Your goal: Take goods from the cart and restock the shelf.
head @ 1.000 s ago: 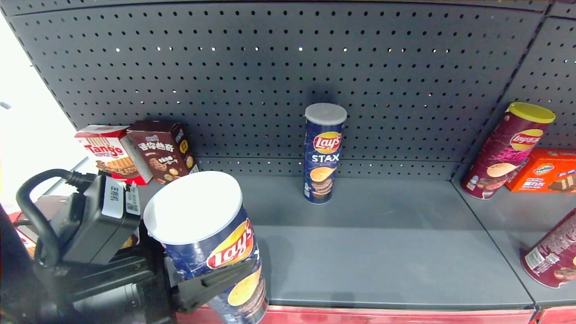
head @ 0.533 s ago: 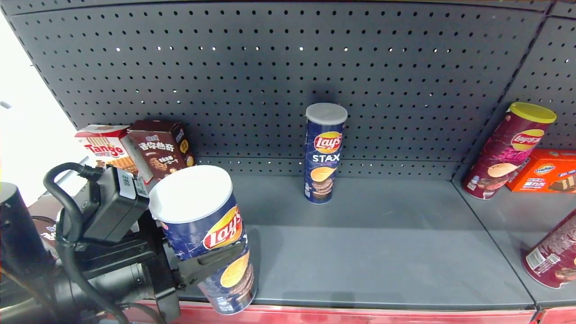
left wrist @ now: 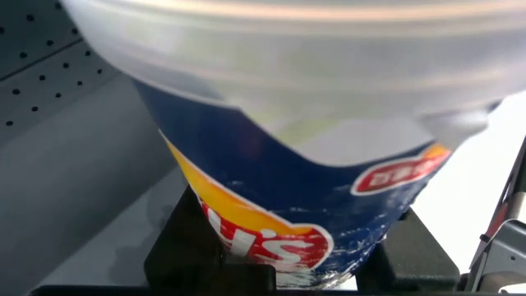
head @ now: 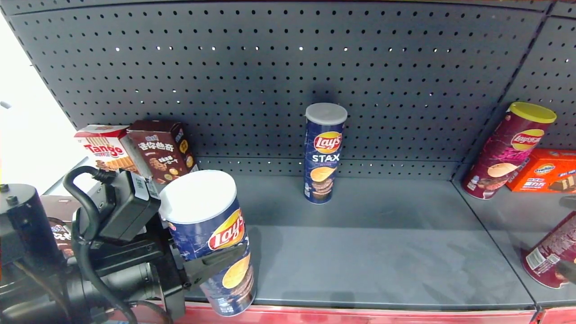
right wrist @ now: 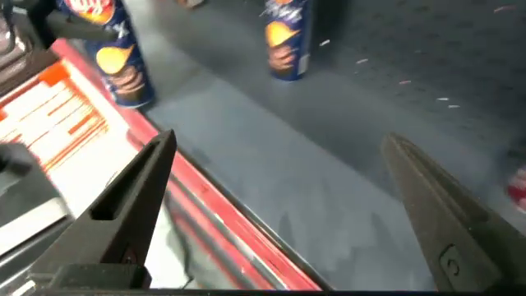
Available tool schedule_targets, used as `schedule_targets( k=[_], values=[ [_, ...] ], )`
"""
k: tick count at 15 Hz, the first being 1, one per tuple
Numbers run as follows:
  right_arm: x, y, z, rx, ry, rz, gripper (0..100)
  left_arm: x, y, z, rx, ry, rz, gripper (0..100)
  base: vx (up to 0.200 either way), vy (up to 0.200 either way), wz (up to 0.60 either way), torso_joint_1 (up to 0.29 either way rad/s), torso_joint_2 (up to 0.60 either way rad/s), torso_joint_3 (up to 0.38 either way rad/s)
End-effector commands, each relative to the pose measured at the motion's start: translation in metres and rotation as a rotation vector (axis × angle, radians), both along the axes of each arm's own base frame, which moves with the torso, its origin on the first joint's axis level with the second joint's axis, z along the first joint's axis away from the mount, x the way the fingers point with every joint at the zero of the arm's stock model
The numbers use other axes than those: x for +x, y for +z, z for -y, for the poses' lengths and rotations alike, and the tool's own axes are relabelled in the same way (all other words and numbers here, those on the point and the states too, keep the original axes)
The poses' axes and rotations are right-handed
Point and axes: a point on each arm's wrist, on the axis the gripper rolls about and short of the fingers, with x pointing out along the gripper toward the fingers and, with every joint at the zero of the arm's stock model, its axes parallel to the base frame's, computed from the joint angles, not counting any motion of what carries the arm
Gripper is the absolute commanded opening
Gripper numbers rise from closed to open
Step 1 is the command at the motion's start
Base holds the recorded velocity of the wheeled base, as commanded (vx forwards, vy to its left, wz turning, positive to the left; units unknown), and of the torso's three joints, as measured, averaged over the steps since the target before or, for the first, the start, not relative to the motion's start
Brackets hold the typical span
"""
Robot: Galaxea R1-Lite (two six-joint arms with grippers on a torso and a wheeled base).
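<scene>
Can (head: 209,231) in left fingers (head: 219,264) | at shelf (head: 382,252) front | right fingers (right wrist: 131,205) apart

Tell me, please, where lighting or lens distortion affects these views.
Head view: the pegboard bows with lens distortion, the room left of it is blown out white, and the standing chip can shadows the board behind it. Left wrist view: the background past the held chip can is blown out too.
</scene>
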Motion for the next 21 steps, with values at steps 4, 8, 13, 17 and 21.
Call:
schedule_targets(
  k=[4,8,13,17,21],
  values=[
    [0.044,-0.007,-0.037,-0.062,0.069,-0.094,100,0.0,-0.002,0.0,0.005,0.0,-0.008,0,0.0,0.0,0.0,0.0,0.0,0.0],
    [0.066,-0.01,-0.051,-0.088,0.014,-0.108,100,0.0,-0.003,0.0,0.005,0.0,-0.01,0,0.0,0.0,0.0,0.0,0.0,0.0],
    [0.109,-0.005,-0.081,-0.076,0.013,-0.083,100,0.002,-0.002,0.001,0.001,-0.009,-0.009,0,0.0,0.0,0.0,0.0,0.0,0.0],
    [0.146,-0.003,-0.101,-0.055,-0.008,-0.051,100,0.005,0.004,-0.001,-0.01,0.005,0.007,0,0.0,0.0,0.0,0.0,0.0,0.0],
    [0.18,-0.009,-0.104,-0.056,-0.056,-0.051,100,0.011,0.016,0.0,-0.045,0.01,0.028,0,0.0,0.0,0.0,0.0,0.0,0.0]
  ],
)
